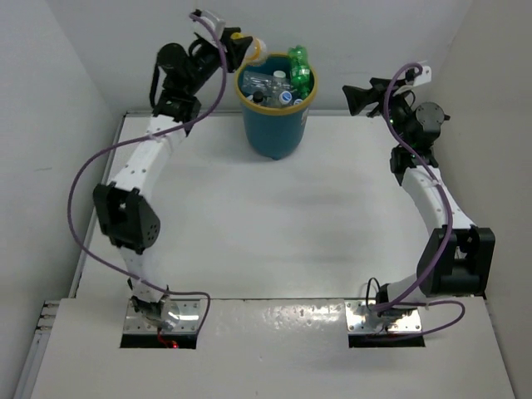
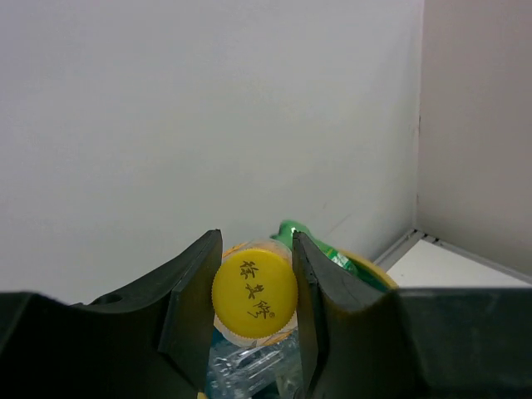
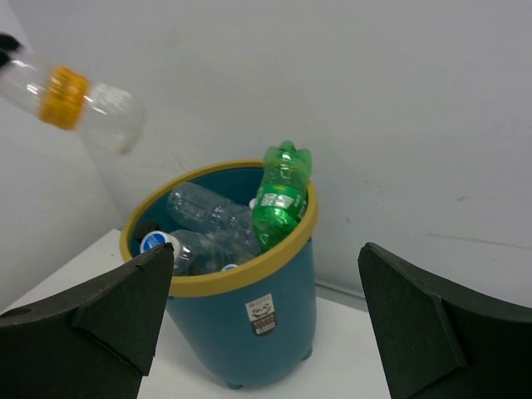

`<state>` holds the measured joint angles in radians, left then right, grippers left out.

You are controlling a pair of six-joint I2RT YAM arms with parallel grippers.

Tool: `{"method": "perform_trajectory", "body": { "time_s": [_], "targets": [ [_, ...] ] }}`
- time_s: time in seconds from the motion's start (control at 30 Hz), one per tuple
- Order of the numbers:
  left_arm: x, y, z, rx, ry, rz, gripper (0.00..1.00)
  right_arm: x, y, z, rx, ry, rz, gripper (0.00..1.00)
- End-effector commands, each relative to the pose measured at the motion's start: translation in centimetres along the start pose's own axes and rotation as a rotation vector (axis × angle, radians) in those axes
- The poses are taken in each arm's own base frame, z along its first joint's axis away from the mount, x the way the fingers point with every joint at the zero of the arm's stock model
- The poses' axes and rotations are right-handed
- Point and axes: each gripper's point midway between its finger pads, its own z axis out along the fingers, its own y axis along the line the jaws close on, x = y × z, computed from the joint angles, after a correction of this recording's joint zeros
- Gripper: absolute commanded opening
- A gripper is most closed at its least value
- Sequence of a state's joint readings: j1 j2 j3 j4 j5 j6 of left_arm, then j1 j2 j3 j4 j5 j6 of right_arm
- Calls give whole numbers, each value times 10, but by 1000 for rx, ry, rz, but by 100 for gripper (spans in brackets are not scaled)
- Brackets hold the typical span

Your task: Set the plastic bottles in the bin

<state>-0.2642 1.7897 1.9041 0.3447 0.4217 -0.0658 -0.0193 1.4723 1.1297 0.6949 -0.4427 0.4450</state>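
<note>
Fingers of left arm (image 2: 199,299): closed on the cap end of a bottle, raised just left of the bin, above the level of the bin's rim.
Held bottle (image 3: 71,96): clear, with an orange band and a yellow cap. The cap sits between the two fingers and faces the left wrist camera. The body hangs tilted in the air, up and to the left of the bin, touching neither bin nor surface.
Bin (image 1: 274,129): teal with a yellow rim, upright at the far middle of the surface (image 1: 274,224), close to the back wall.
Bin contents (image 3: 199,220): clear bottles piled inside, with blue, white and black caps showing.
Green bottle (image 3: 281,195): in the bin, leaning on the right side of the rim with one end sticking up above it.
Fingers of right arm (image 3: 100,316): spread wide, nothing between them, aimed at the bin from its right and apart from it.
</note>
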Motion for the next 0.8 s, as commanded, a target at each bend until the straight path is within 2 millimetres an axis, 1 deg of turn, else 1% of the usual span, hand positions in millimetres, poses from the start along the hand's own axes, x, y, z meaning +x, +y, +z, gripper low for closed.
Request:
{"method": "perform_trajectory", "body": {
  "time_s": [0.0, 0.03, 0.07, 0.1, 0.13, 0.2, 0.23, 0.27, 0.3, 0.33, 0.37, 0.43, 0.47, 0.5, 0.53, 0.6, 0.63, 0.67, 0.7, 0.73, 0.77],
  "targets": [
    [50, -8, 31, 27, -19, -50, 0, -17, -3, -6, 1, -50, -41, 90],
    [40, -2, 39, 14, -58, -34, 0, -17, -4, -7, 2, -51, -43, 90],
    [45, -4, 46, 14, -62, -29, 0, -17, -6, -7, 5, -49, -43, 90],
    [50, 0, 51, 2, -65, -28, 0, -20, -8, -10, 11, -53, -46, 90],
    [57, -2, 60, 9, -75, -28, 0, -18, -9, -10, 14, -51, -44, 90],
    [62, 5, 65, -15, -88, 5, 0, -16, -11, -13, 15, -45, -41, 90],
    [65, -1, 68, -7, -93, 22, 0, -19, -15, -15, 23, -49, -46, 90],
    [74, 2, 70, -19, -88, 30, 0, -17, -15, -17, 22, -44, -44, 90],
    [71, -4, 72, -11, -101, 40, 0, -15, -14, -17, 17, -40, -43, 90],
    [82, -4, 73, -11, -87, 45, 0, -14, -15, -19, 22, -40, -44, 90],
    [82, -3, 73, -11, -87, 56, 0, -13, -16, -20, 22, -36, -42, 90],
    [101, -8, 76, -11, -63, 42, 0, -9, -16, -21, 19, -29, -38, 90],
    [104, -8, 75, -10, -50, 37, 0, -9, -15, -22, 17, -29, -36, 90],
    [117, -9, 75, -9, -30, 30, 3, -8, -14, -21, 14, -28, -33, 90],
    [120, -9, 74, -8, -20, 26, 8, -7, -15, -22, 15, -25, -32, 90],
    [137, -12, 71, -5, 22, 11, 20, -7, -13, -22, 10, -25, -32, 90],
    [140, -12, 70, -5, 32, 8, 33, -8, -13, -22, 10, -27, -30, 92],
    [142, -18, 71, 4, 42, 0, 40, -8, -13, -22, 9, -26, -33, 92],
    [148, -19, 70, 6, 66, -9, 48, -9, -12, -22, 7, -27, -28, 93],
    [143, -19, 69, 6, 66, -9, 66, -11, -11, -22, 1, -28, -28, 94],
    [135, -19, 69, 6, 64, -8, 79, -12, -10, -22, 0, -27, -27, 94]
  ]
}}
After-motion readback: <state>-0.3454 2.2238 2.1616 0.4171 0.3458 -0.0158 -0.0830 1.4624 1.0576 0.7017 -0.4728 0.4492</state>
